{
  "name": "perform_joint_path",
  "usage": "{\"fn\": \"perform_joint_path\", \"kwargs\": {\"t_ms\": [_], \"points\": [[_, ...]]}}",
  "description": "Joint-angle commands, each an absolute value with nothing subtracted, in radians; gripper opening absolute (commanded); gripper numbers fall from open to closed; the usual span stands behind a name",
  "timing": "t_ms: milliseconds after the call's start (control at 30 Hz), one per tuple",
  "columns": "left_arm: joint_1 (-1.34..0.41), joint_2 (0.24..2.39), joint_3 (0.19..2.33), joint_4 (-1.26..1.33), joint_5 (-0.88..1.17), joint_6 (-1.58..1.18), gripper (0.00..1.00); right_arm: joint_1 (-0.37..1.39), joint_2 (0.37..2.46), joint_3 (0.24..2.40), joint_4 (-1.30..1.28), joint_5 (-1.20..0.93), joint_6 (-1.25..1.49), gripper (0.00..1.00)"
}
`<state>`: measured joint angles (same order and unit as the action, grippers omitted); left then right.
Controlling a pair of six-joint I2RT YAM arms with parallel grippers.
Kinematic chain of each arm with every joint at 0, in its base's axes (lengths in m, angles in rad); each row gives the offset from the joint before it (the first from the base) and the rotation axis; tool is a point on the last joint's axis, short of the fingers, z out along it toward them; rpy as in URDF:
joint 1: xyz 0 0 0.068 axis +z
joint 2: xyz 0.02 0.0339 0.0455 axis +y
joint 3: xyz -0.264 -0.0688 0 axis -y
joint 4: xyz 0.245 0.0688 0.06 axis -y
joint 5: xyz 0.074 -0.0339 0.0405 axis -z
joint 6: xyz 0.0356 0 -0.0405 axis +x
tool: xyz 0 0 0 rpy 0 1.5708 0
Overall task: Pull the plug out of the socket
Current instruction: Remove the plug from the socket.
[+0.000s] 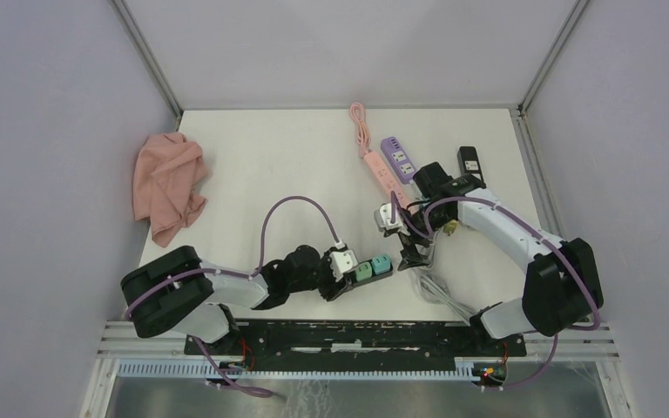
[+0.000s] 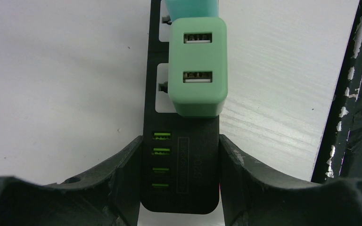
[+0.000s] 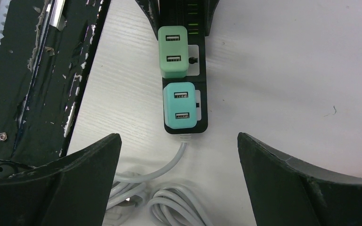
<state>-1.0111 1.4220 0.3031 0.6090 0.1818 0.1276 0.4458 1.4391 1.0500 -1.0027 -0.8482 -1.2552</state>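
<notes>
Light is bright, even and diffuse, falling from above. In the overhead view the white desk (image 1: 253, 174) looks nearly washed out, with only faint, short shadows beside what lies on it. Both wrist views are sharp at mid-distance and show the desk's fine grain. At their bottom edges the left fingers (image 2: 99, 188) and right fingers (image 3: 75, 183) are dark and slightly soft. Small green ports glow on the black power strip (image 2: 188, 160).
</notes>
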Motion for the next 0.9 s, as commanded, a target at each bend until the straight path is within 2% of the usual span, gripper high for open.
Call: {"fn": "perform_joint_path", "kwargs": {"t_ms": [0, 200, 333, 467, 667, 733, 867], "points": [[-1.042, 1.402, 0.294, 0.643, 0.145, 0.072, 0.03, 0.49, 1.419, 1.032, -0.95, -0.819, -1.266, 1.0], [-1.065, 1.394, 0.291, 0.641, 0.113, 0.08, 0.03, 0.587, 1.448, 0.992, -0.844, -0.703, -1.21, 1.0], [-1.068, 1.393, 0.291, 0.638, 0.102, 0.081, 0.03, 0.64, 1.468, 0.978, -0.823, -0.664, -1.212, 0.91], [-1.07, 1.394, 0.295, 0.634, 0.092, 0.084, 0.03, 0.675, 1.486, 0.978, -0.815, -0.632, -1.212, 0.73], [-1.073, 1.371, 0.291, 0.624, 0.075, 0.087, 0.03, 0.683, 1.499, 0.983, -0.807, -0.608, -1.201, 0.41], [-1.074, 1.364, 0.287, 0.624, 0.07, 0.087, 0.03, 0.685, 1.501, 0.984, -0.81, -0.609, -1.2, 0.34], [-1.074, 1.358, 0.281, 0.624, 0.059, 0.083, 0.03, 0.685, 1.502, 1.004, -0.853, -0.626, -1.226, 0.09]]}}
